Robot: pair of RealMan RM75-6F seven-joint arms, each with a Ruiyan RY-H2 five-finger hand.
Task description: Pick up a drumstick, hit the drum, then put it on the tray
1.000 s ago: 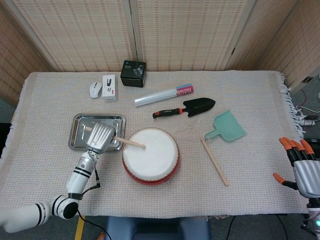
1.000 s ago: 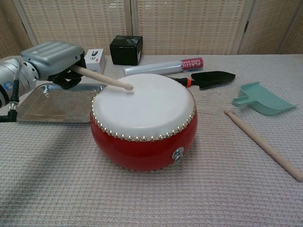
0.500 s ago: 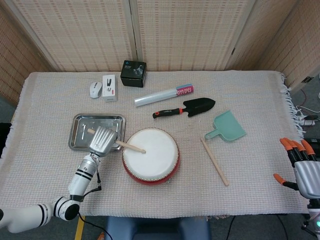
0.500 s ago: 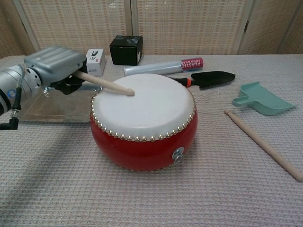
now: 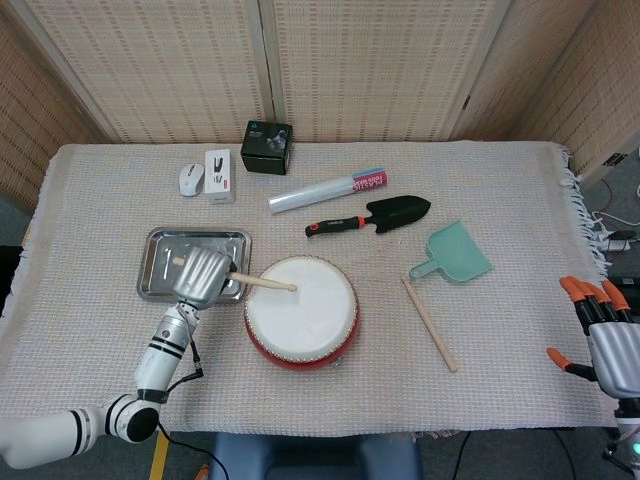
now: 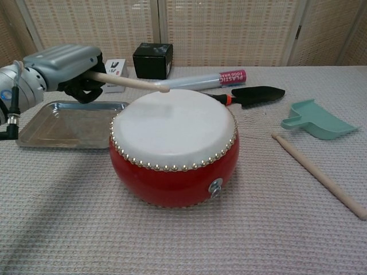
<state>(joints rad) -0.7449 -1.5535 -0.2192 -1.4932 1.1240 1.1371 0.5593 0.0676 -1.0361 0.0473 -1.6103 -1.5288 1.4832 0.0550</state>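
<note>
My left hand (image 5: pixel 203 277) (image 6: pixel 67 67) grips a wooden drumstick (image 5: pixel 263 283) (image 6: pixel 131 82) just left of the red drum (image 5: pixel 300 312) (image 6: pixel 175 146). The stick's tip hovers a little above the left part of the white drumhead, not touching it. A metal tray (image 5: pixel 160 265) (image 6: pixel 40 126) lies behind and under the hand, to the drum's left. A second drumstick (image 5: pixel 430 323) (image 6: pixel 318 175) lies on the cloth to the drum's right. My right hand (image 5: pixel 603 338) stays open at the table's right edge, holding nothing.
Behind the drum lie a black trowel (image 5: pixel 375 216) (image 6: pixel 252 94), a roll of plastic food wrap, a black box (image 5: pixel 266 146) (image 6: pixel 152 59), a mouse (image 5: pixel 191 179) and a small white box (image 5: pixel 219 175). A teal scoop (image 5: pixel 455 253) (image 6: pixel 318 120) sits at the right.
The left hand has lifted and pulled back slightly toward the tray. The stick's tip, which touched the drumhead half a second ago, now hangs above it. The right hand is unchanged.
</note>
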